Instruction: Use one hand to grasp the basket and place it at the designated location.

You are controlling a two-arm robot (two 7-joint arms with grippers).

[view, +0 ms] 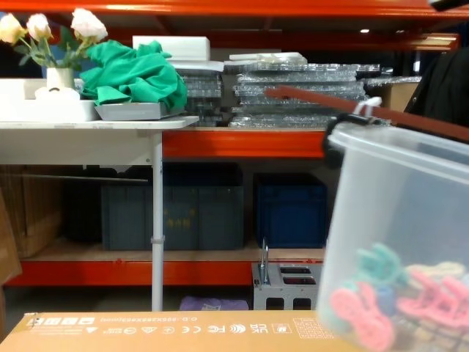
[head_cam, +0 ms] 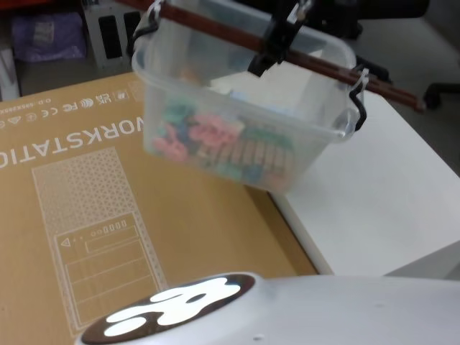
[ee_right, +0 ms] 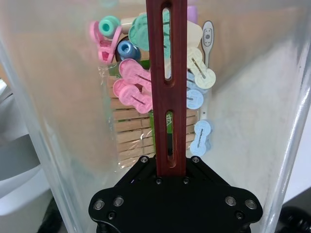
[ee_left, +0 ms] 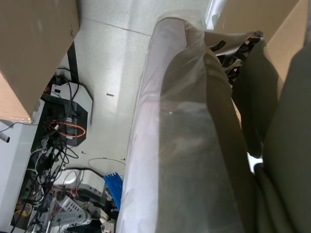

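My right claw (head_cam: 277, 39) is clamped tight on the handle (head_cam: 215, 25) near its middle, at the upper centre of the head view. The basket (head_cam: 244, 144) hangs under it, tilted, and looks clear of any surface. It sits over the seam between the box (head_cam: 108, 230) on the left and the white counter (head_cam: 388, 187) on the right. In the chest view the basket (view: 396, 242) is in the lower right, close to the camera. I judge it light: thin translucent walls, stiff enough but easy to crack if knocked. The load is loose, plastic clips (ee_right: 133, 85) and a pack of wooden pegs (ee_right: 129, 133), so it can slide and shift the balance. The handle is a thin, smooth, slotted strip on black pivots (head_cam: 357, 100), so the tub can swing like a pendulum or slide along my claw. The middle of the handle is the right hold, and moves should be slow. The box edge runs just under the tub and makes a step that a low corner could catch. The counter right of the basket is bare, with its own edge at the lower right of the head view. The shelves and table in the chest view stand well apart behind.
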